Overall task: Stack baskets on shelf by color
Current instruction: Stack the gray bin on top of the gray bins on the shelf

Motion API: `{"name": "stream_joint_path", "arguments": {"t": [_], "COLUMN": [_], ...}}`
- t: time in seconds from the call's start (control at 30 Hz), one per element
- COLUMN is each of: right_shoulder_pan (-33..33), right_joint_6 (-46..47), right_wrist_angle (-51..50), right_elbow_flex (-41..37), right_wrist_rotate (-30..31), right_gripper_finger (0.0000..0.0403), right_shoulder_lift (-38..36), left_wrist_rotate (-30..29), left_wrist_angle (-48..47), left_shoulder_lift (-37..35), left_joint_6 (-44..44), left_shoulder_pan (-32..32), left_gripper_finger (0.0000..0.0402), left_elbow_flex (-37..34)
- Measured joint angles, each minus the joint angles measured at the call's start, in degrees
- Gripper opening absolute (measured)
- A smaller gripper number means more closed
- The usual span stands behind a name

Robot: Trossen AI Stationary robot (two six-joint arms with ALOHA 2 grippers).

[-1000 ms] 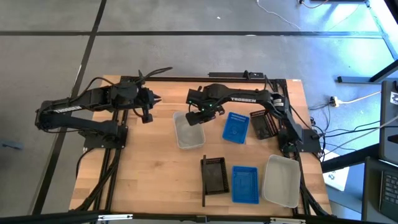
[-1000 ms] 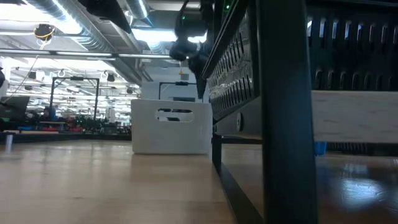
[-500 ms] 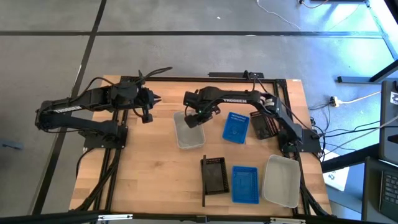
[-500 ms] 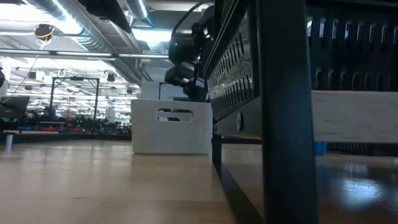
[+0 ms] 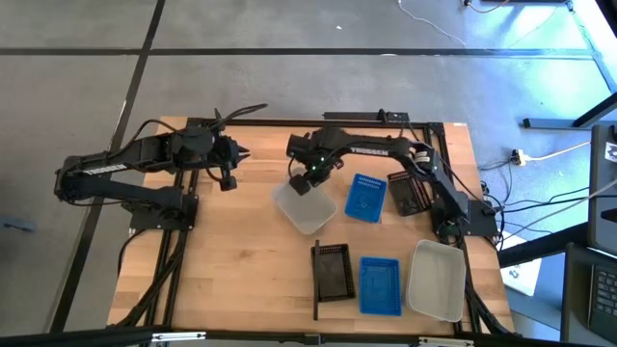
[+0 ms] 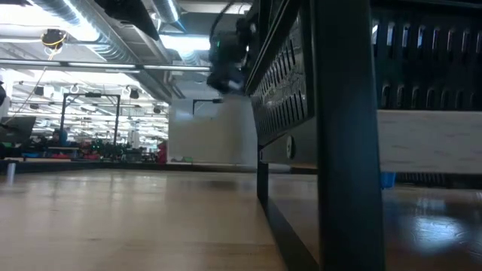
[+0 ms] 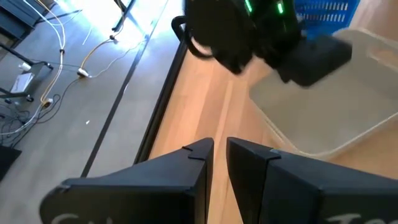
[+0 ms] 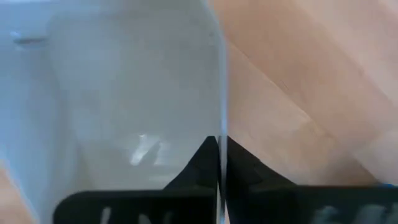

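Step in hand looks like the pick-and-carry of one white basket: the table [image 5: 231, 260] holds the spread of baskets, and the right gripper [image 5: 305, 179] is pinched narrow on the near wall of a translucent white basket [image 5: 310, 208], which sits skewed in the high view and, in the low view, seems to hang clear of the wood, so I judge it lifted. The right wrist view shows the fingers [image 8: 205, 163] closed on the thin rim with the basket's inside on one side and bare table on the other. The shelf [image 5: 339, 272] lies nearer the front edge, apart from the held basket, with a black basket [image 5: 334, 268] on it by the upright bar; a blue basket [image 5: 380, 285] lies just beside that and a second white basket [image 5: 436, 280] further right. Another blue basket [image 5: 365, 198] and black basket [image 5: 409, 193] sit just right of the gripper. Next move probably calls for carrying the held basket toward the other white one and nesting it square, grip kept firm on the thin wall. Left gripper [image 5: 231, 166] waits at the table's left, fingers nearly together, holding nothing.
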Motion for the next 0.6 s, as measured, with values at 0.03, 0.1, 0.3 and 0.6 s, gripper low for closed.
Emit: {"name": "stream_joint_path", "arguments": {"t": [0.03,0.1,0.3,0.6], "right_shoulder_pan": [-0.17,-0.54,-1.20,0.90], "right_joint_6": [0.04,-0.74,-1.04,11.37], "right_wrist_angle": [-0.97,-4.24,-18.16,-21.41], "right_elbow_flex": [1.47,4.96,19.68,9.79], "right_wrist_rotate": [-0.01,1.19,8.42,17.45], "right_gripper_finger": [0.0003,0.0002,0.0002,0.0001], "right_shoulder_lift": [-0.48,-1.69,-3.03,-21.06], "left_wrist_rotate": [0.00,0.00,0.00,-0.04], "left_wrist_angle": [-0.02,0.02,0.00,0.04], "left_shoulder_lift": [0.00,0.00,0.00,0.00], "left_joint_6": [0.00,0.02,1.73,1.53], "left_shoulder_pan": [0.00,0.02,0.01,0.01], "left_gripper_finger": [0.0037,0.0037,0.0037,0.0037], "left_elbow_flex": [0.00,0.00,0.00,-0.01]}}
